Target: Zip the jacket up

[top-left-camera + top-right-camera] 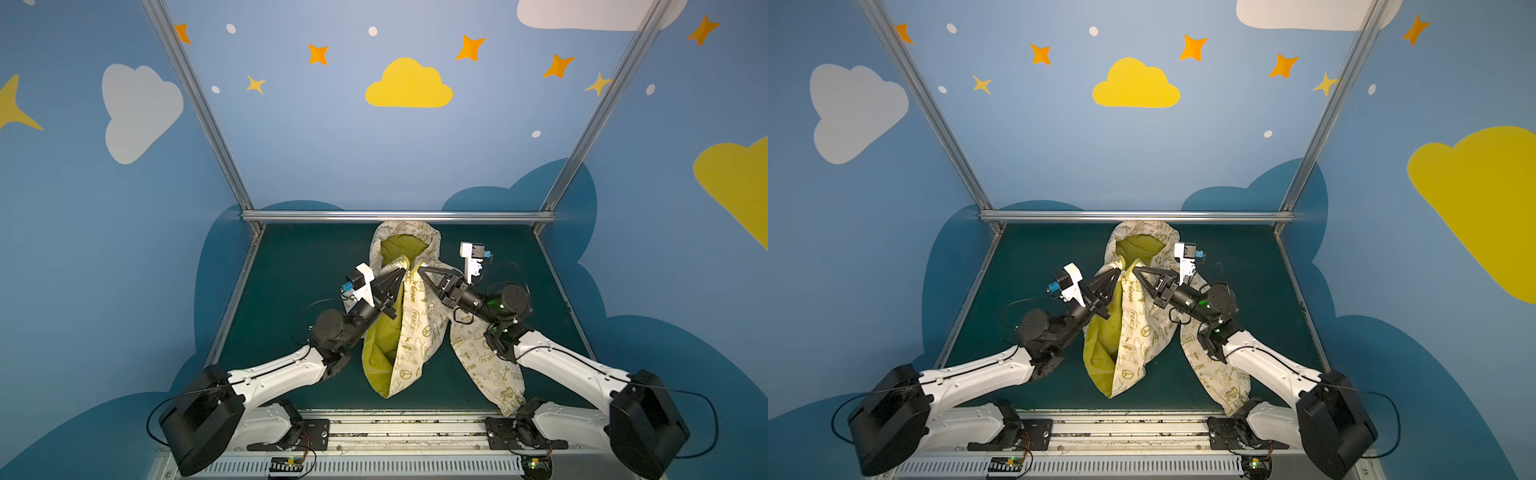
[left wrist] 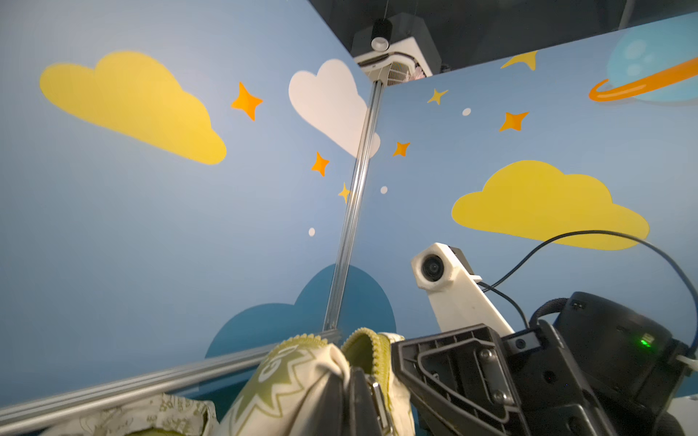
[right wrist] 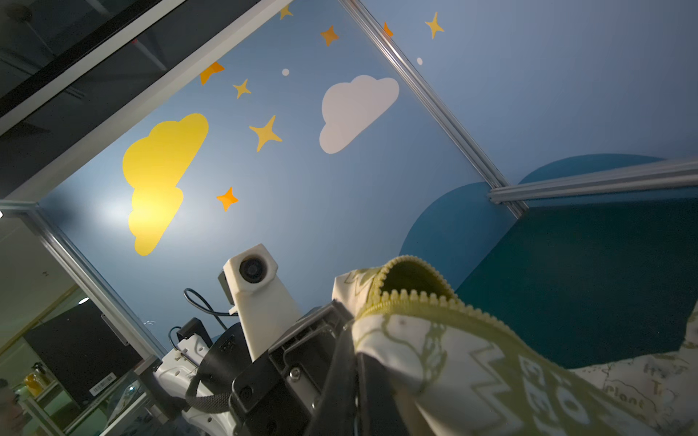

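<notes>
**Desk:** Where's the jacket [image 1: 415, 332] sitting?

**Me:** It's mid-counter [image 1: 291, 270], with the hood [image 1: 405, 245] toward the back rail [image 1: 395, 216] and the collar end raised between my two arms. Lower down the front gapes and the lime lining [image 1: 378, 345] shows, so I judge it mostly unzipped.

**Desk:** And your fingers?

**Me:** My left fingers [image 1: 390, 280] are clenched on the cloth on one side of the zipper [image 1: 411, 266] at the neck. My right fingers [image 1: 428, 274] are clenched on the opposite edge, tips nearly meeting.

**Desk:** How would you play it?

**Me:** I'd keep both edges taut and level so the teeth line up, with no twist in the tape. I can't make out the slider from here, so I'd find it before pulling anything.

**Desk:** Anything in the way?

**Me:** One sleeve [image 1: 486, 361] runs under my right arm toward the front edge, so it could drag when I move. The rail sits just behind the hood. My two wrists are close enough that I judge they could knock.
</notes>
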You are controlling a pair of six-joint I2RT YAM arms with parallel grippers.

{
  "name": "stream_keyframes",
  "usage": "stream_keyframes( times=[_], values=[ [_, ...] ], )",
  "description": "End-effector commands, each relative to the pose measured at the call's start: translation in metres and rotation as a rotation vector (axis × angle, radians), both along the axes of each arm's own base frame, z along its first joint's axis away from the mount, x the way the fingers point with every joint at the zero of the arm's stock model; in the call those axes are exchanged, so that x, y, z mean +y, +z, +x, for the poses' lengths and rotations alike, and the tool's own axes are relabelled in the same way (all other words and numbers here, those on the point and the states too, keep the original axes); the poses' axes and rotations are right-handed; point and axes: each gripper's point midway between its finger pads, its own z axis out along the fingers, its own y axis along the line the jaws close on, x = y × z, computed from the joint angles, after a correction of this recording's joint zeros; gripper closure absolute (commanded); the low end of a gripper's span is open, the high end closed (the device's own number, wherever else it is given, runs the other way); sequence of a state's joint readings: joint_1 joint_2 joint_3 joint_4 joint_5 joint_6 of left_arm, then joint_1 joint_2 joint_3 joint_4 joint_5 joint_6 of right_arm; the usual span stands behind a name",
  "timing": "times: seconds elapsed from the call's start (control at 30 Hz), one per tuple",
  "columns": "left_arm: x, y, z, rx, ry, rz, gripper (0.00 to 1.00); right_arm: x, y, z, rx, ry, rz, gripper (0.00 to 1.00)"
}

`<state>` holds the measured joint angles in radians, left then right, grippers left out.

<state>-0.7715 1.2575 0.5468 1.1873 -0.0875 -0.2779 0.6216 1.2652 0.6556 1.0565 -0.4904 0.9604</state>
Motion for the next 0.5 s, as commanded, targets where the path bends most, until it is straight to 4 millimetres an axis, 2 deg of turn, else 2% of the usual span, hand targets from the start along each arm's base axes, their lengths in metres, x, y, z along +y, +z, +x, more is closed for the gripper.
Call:
stream_keyframes(
  times=[0.0,0.1,0.27,0.37,0.4,0.43,0.47],
  values=[
    [0.002,-0.055,0.025,0.219,-0.017,0.015,0.97,-0.04,0.055,0.031,-0.119,-0.113,0.212,1.0],
    [-0.005,-0.077,0.038,0.314,-0.037,0.009,0.97,-0.031,0.032,0.056,-0.06,-0.07,0.184,1.0],
    [-0.007,-0.1,0.047,0.441,-0.042,0.009,0.97,-0.024,-0.007,0.067,0.036,-0.057,0.098,0.99],
    [-0.007,-0.101,0.045,0.473,-0.043,0.019,0.97,-0.025,-0.03,0.066,0.088,-0.083,0.044,0.83],
    [-0.007,-0.101,0.044,0.484,-0.048,0.028,0.97,-0.026,-0.03,0.065,0.089,-0.087,0.037,0.78],
    [-0.007,-0.101,0.043,0.501,-0.051,0.038,0.97,-0.027,-0.045,0.062,0.121,-0.089,0.011,0.74],
    [-0.008,-0.101,0.042,0.524,-0.052,0.049,0.97,-0.028,-0.051,0.061,0.136,-0.091,-0.003,0.69]
  ],
)
